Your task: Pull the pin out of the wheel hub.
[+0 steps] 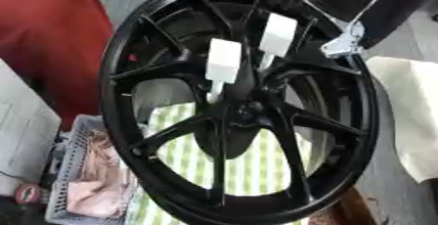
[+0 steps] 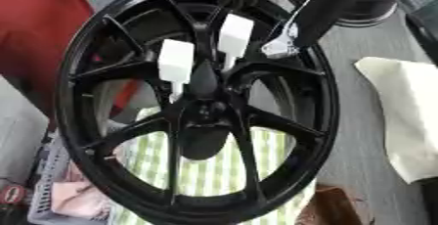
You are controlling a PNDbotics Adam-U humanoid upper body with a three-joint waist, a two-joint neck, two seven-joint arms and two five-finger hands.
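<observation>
Two white pins (image 1: 224, 61) stand in the black wheel hub (image 1: 248, 109), long axes running up-and-away along the spokes, while the right hand (image 1: 342, 44), entering from the upper right, lies just right of them; whether its fingers are curled I cannot tell.

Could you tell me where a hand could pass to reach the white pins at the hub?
The wheel fills most of the view. The left pin and right pin stand side by side above the hub, open from the front. The right arm crowds the upper right rim.
</observation>
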